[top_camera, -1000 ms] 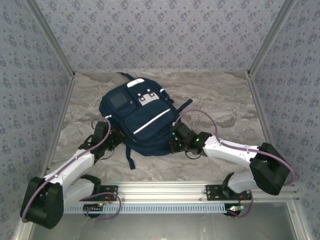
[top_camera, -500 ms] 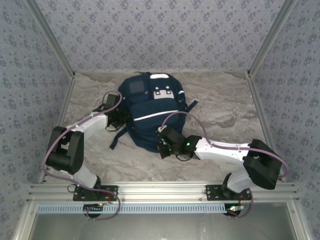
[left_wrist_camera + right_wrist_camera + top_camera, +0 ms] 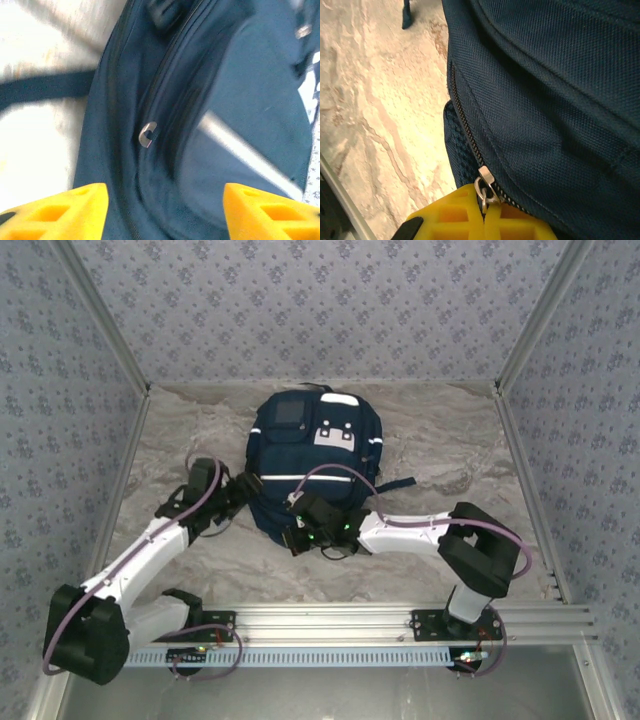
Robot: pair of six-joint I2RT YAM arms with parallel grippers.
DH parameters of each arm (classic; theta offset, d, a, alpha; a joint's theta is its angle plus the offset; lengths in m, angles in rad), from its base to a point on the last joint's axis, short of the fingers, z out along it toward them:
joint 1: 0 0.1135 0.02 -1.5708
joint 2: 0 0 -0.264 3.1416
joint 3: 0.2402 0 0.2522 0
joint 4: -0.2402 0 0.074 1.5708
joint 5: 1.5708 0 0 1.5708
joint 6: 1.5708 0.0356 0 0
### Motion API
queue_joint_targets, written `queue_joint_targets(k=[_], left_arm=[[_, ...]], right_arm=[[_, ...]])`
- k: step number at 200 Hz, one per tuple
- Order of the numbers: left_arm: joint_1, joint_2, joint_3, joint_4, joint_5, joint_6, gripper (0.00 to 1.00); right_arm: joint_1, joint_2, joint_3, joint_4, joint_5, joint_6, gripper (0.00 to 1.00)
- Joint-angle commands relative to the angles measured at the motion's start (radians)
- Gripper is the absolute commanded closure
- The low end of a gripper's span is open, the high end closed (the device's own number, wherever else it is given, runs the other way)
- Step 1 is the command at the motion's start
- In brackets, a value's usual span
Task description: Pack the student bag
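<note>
The student bag (image 3: 318,455), navy with a white stripe and a grey-white patch, lies at the table's middle back. My right gripper (image 3: 485,206) is at the bag's near edge (image 3: 295,537), shut on the metal zipper pull (image 3: 484,186) of a closed zipper (image 3: 465,125). At the bag's left side, my left gripper (image 3: 243,493) stands open. In the left wrist view its yellow fingers (image 3: 65,210) are spread wide, the left gripper (image 3: 165,192) holding nothing, with blue fabric and another zipper pull (image 3: 147,135) just beyond.
A dark strap (image 3: 400,483) trails from the bag's right side and another (image 3: 45,90) lies on the marble to its left. Patterned walls and slanted metal posts (image 3: 110,340) enclose the table. An aluminium rail (image 3: 330,620) runs along the near edge.
The left gripper has opened and let go of the bag. The bag has shifted right and turned upright. The right gripper has travelled left along the bag's near edge, still clamped on the zipper pull.
</note>
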Motion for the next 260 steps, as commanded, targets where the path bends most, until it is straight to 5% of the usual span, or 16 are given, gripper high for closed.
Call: queue_joint_targets(k=[1,60,110,168,260], left_arm=[[-0.077,-0.034,-0.034,0.036,-0.006,-0.11,0.29],[-0.126,0.102,-0.077,0.192,-0.03,-0.173,0.38],[-0.118,0.198,-0.027,0.213,-0.042,-0.114,1.0],[0.007,0.057,-0.028,0.066,-0.079,-0.059,1.0],[0.12,-0.008,-0.023,0.001,-0.037,0.003,1.0]], right_arm=[[-0.011,0.025,0.039,0.093,-0.039,0.054,1.0],[-0.005,0.035,0.017,0.132,-0.027,0.068,1.0],[-0.006,-0.006,-0.013,0.013,0.05,0.051,1.0],[-0.02,-0.138,-0.147,-0.133,0.227,0.037,1.0],[-0.268,-0.236,-0.263,-0.131,0.155,-0.011,1.0]])
